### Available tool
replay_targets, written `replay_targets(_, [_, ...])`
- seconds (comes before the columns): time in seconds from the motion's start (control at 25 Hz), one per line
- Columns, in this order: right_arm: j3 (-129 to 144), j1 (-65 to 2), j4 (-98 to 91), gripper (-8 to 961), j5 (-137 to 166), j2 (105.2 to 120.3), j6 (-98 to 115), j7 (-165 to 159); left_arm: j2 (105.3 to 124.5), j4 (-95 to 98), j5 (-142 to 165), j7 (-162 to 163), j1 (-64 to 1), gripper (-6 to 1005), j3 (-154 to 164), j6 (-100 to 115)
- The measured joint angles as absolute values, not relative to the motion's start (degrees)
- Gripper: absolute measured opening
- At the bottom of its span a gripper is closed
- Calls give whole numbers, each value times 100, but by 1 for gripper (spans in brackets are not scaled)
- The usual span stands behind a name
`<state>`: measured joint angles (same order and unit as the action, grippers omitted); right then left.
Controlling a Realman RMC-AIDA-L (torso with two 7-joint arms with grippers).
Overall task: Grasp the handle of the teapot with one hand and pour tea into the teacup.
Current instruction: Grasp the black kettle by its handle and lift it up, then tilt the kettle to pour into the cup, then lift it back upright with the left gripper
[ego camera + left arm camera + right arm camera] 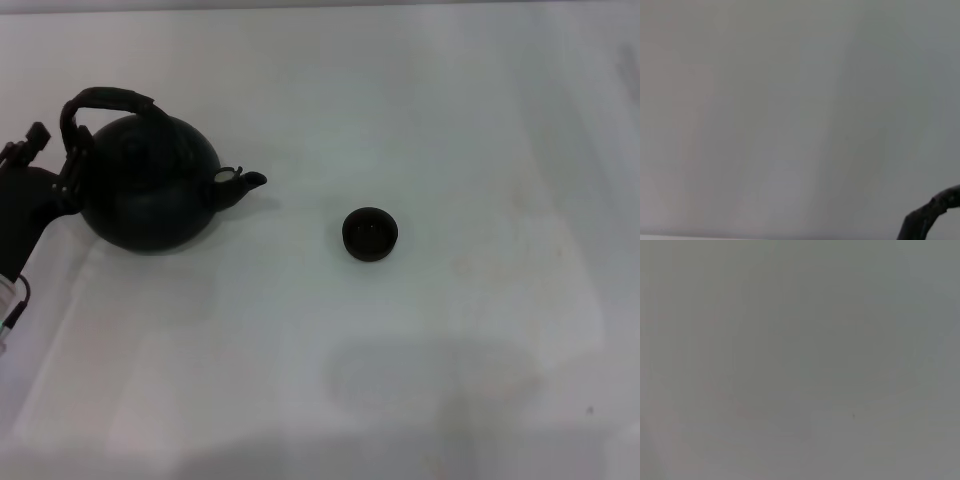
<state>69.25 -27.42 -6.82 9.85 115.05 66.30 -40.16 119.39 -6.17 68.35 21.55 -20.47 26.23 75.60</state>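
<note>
Nearest the robot only bare white table (pixel 300 400) is seen. Farther out, one teacup (pixel 370 233) is noted, upright, right of the table's middle and well apart from all else. Farther and to the left, one teapot (pixel 150 185) is recorded, its spout aimed toward the cup. One handle (pixel 105 103) arches over its lid.

The left gripper (pixel 68 160) is pressed up against the pot's left side at the foot of the handle; whether its fingers are closed on anything cannot be told. The right gripper is not in view in any camera.

Handling, as judged: the pot is taken for rigid and heavy, heavier if filled, and likely to swing under its arch. The wrapped handle looks rough, so a hold at the crown is favoured. The cup is judged light and easily knocked over.

Count: one pot, one cup.
</note>
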Motion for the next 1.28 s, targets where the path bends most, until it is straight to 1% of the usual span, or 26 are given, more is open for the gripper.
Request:
replay_targets(0.28, [6925, -2750, -696, 856, 985, 11511, 6600, -4039, 11927, -570, 6861, 2153, -2092, 465, 2646, 7524])
replay_targets(0.52, [6918, -2751, -696, 856, 985, 11514, 6600, -4062, 11910, -554, 6867, 2082, -2139, 253, 2646, 7480])
replay_targets(0.72, [6835, -2771, -696, 856, 978, 11520, 6600, -4063, 11908, -539, 6880, 1855, -2220, 119, 2657, 7588])
replay_targets(0.96, [6786, -2816, -694, 856, 975, 11519, 6573, -4027, 11891, -148, 7266, 2031, -2465, 119, 2663, 7835])
replay_targets(1.28, [6778, -2822, -749, 856, 975, 11515, 6397, -4038, 11872, 354, 7779, 2143, -3017, 119, 2663, 7778])
